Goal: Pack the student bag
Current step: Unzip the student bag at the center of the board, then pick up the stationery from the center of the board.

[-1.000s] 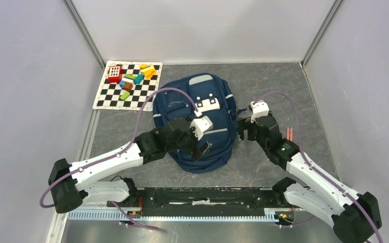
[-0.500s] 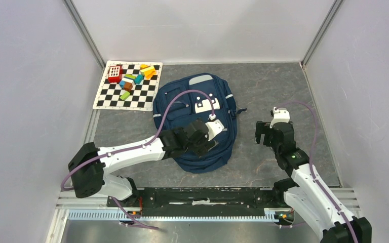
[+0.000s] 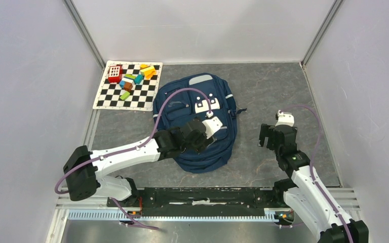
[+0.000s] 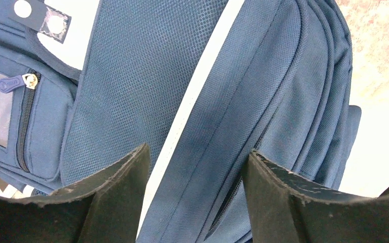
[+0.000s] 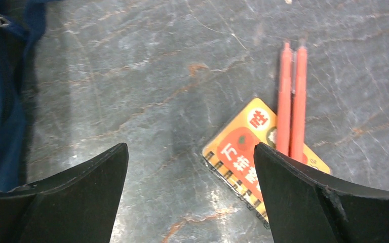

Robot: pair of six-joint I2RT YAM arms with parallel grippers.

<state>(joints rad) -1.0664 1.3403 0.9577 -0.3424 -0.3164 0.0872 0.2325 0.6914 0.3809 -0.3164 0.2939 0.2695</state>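
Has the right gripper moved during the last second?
Yes. The right gripper has moved to the right, away from the bag edge it was beside.

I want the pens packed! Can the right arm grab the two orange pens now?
Probably yes. The right gripper is open above the table, and the pens lie just ahead, partly on a notebook, with nothing covering them.

The left arm (image 3: 126,154) stretches low from its base at the near left, its forearm running diagonally forward and to the right. The left claw (image 4: 195,157) points down, its two fingers parted. The right arm (image 3: 311,190) rises more steeply from the near right. The right claw (image 5: 190,152) faces down, fingers spread wide, gripping nothing.
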